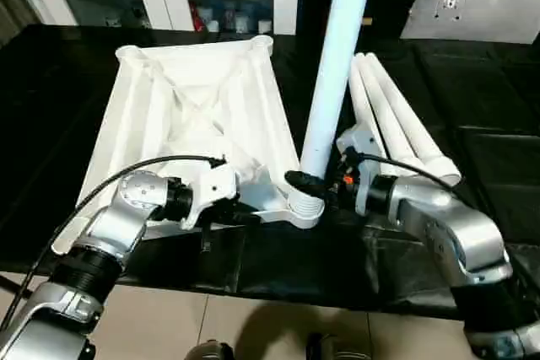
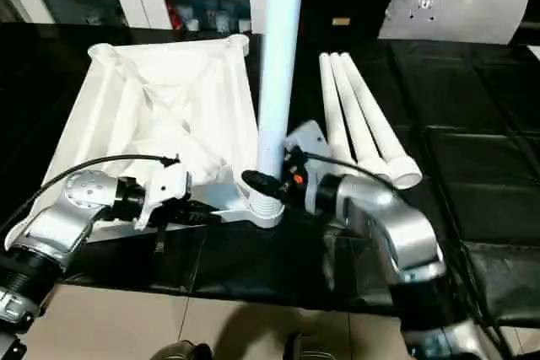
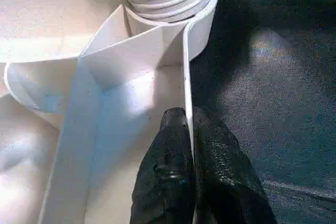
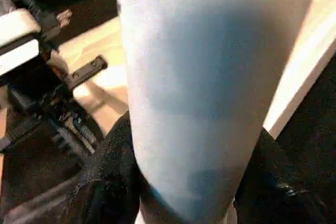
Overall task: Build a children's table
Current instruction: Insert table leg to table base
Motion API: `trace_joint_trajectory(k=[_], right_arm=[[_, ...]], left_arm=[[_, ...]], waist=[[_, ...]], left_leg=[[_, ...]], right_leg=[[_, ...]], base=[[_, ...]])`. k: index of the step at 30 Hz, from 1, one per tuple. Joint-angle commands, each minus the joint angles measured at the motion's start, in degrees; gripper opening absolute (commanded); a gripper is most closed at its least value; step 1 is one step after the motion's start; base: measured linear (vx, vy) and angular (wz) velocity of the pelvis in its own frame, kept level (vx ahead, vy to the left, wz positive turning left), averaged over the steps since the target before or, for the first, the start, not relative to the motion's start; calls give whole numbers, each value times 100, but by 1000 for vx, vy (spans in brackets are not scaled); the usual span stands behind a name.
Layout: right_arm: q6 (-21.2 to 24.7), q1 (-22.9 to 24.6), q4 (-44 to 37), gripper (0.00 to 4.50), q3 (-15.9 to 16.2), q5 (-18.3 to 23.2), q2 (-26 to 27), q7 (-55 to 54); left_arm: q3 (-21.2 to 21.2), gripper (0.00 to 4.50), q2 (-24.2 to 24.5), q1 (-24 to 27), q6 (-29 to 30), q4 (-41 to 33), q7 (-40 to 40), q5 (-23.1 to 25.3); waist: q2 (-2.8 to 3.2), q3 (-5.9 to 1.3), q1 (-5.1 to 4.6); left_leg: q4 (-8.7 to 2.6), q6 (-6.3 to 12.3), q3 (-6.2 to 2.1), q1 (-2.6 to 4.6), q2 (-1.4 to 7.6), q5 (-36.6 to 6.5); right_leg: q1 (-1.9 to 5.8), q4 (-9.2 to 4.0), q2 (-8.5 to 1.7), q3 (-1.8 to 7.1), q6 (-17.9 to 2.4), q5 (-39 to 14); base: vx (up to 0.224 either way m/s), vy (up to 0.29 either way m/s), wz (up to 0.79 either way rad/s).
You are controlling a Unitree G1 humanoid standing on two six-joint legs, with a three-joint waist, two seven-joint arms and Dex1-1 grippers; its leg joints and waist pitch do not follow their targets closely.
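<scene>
Upside down on the black worktop (image 1: 472, 141): white table top (image 1: 194, 115), ribbed underside up, near corner socket (image 1: 305, 206) toward the robot. Standing upright in that socket: one leg (image 1: 333, 65), threaded end partly seated, several thread rings showing above the socket rim in the left wrist view. Lying side by side just beyond, on the right: three spare legs (image 1: 396, 120).

Left hand (image 1: 245, 218): pinched shut on the thin side wall of the table top beside the socket, one black finger (image 3: 168, 177) on each face of the wall, bracing the top. Right hand (image 1: 316, 185): closed, wrapped around the base of the upright leg and gripping it.

Step in hand, by the look of it: screwing the first leg into its corner. Next move likely calls for more turns about the leg's axis, keeping it plumb, regripping between twists, with the left hand holding the top from spinning. Risk: cross-threading if tilted.
</scene>
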Motion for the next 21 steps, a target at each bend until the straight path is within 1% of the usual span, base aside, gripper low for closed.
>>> trace_joint_trajectory(k=[1, 2, 4, 5, 6, 7, 8, 9, 10, 11, 12, 13, 14, 16, 17, 18, 19, 20, 21], right_arm=[[160, 402, 401, 190, 30, -112, 0, -213], [105, 506, 403, 190, -6, -112, 35, -240], [46, 650, 363, 190, 3, -131, 50, -249], [-1, 776, 292, 190, 40, -156, 48, -250], [-33, 824, 255, 190, 66, -184, 40, -263], [-97, 886, 218, 190, 109, -238, 24, -280], [-192, 931, 191, 190, 159, -309, -8, -281], [-335, 993, 157, 190, 192, -388, -19, -299], [-364, 1010, 146, 190, 184, -399, -8, -318], [-409, 1022, 144, 190, 181, -427, -12, -336], [-448, 1033, 143, 190, 179, -445, -15, -351], [-477, 1034, 145, 190, 184, -465, -22, -358], [-577, 1042, 150, 190, 191, -506, -41, -378], [-613, 1047, 151, 190, 190, -509, -44, -384], [-734, 1023, 165, 190, 291, -632, -130, -353], [-899, 975, 208, 190, 462, -821, -254, -276], [-961, 921, 258, 190, 577, -931, -325, -220], [-989, 890, 282, 190, 641, -990, -364, -186], [-1000, 834, 320, 190, 728, -1045, -410, -118]], left_arm=[[253, 0, -59, -22, -31, -76, 60, -252], [264, 0, -65, -30, -21, -65, 56, -264], [271, 0, -68, -45, -19, -43, 47, -268], [274, 0, -67, -58, -21, -23, 42, -263], [274, 0, -64, -63, -26, -14, 48, -252], [275, 0, -60, -71, -34, 1, 58, -237], [277, 0, -60, -73, -29, 1, 62, -234], [284, 0, -61, -73, -27, 7, 64, -233], [287, 0, -60, -73, -24, 10, 63, -233], [284, 0, -58, -71, -21, 9, 60, -230], [283, 0, -58, -68, -17, 6, 57, -226], [282, 0, -57, -68, -16, 6, 57, -223], [281, 0, -54, -66, -8, 2, 52, -215], [282, 0, -52, -64, -3, 0, 48, -213], [277, 0, -39, -64, -6, 0, 41, -205], [265, 0, -20, -66, -15, 2, 32, -195], [252, 0, -2, -71, -32, 5, 26, -177], [244, 0, 13, -73, -37, -4, 22, -167], [239, 0, 28, -79, -45, -5, 14, -157]], waist=[[49, -330, -10], [67, -321, -13], [51, -314, -18], [67, -306, -12], [60, -304, -13], [91, -292, -8], [78, -297, -14], [101, -281, -15], [119, -279, -17], [100, -276, -27], [104, -271, -29], [111, -267, -30], [134, -264, -27], [127, -265, -33], [139, -257, -31], [136, -260, -37], [133, -255, -40], [136, -252, -41], [132, -227, -50]], left_leg=[[-477, 23, -105, 84, 251, -2023], [-485, 8, -110, 90, 252, -2110], [-486, 3, -107, 94, 248, -2192], [-495, -3, -110, 98, 251, -2224], [-496, 0, -109, 95, 250, -2226], [-510, -10, -113, 101, 256, -2296], [-509, -8, -120, 98, 245, -2307], [-513, -8, -119, 96, 245, -2368], [-510, -6, -123, 94, 237, -2384], [-512, 6, -129, 87, 229, -2388], [-503, 20, -131, 98, 225, -2384], [-503, 24, -134, 99, 224, -2393], [-506, 18, -140, 106, 230, -2431], [-520, 9, -150, 96, 240, -2462], [-532, -2, -153, 93, 248, -2515], [-540, -17, -156, 95, 251, -2541], [-540, -13, -153, 88, 249, -2543], [-539, -12, -152, 90, 249, -2552], [-538, 3, -154, 84, 241, -2606]], right_leg=[[197, -535, -411, 217, -680, -3274], [192, -538, -401, 209, -692, -3278], [189, -554, -404, 210, -679, -3335], [185, -563, -404, 212, -661, -3358], [184, -563, -403, 215, -654, -3357], [178, -570, -398, 213, -645, -3367], [188, -561, -403, 209, -641, -3395], [179, -584, -404, 207, -609, -3487], [178, -581, -410, 207, -593, -3538], [182, -597, -419, 201, -547, -3688], [164, -612, -418, 202, -503, -3821], [160, -620, -422, 202, -483, -3885], [147, -633, -422, 199, -457, -3944], [153, -623, -419, 199, -460, -3872], [148, -617, -416, 197, -474, -3820], [155, -601, -411, 194, -488, -3752], [157, -601, -413, 197, -491, -3741], [155, -601, -415, 198, -488, -3755], [145, -613, -421, 199, -446, -3933]], base=[[0, 0, 0], [0, 0, 0], [0, 0, 0], [0, 0, 0], [0, 0, 0], [0, 0, 0], [0, 0, 0], [0, 0, 0], [0, 0, 0], [0, 0, 0], [0, 0, 0], [0, 0, 0], [0, 0, 0], [0, 0, 0], [0, 0, 0], [0, 0, 0], [0, 0, 0], [0, 0, 0], [0, 0, 0]])
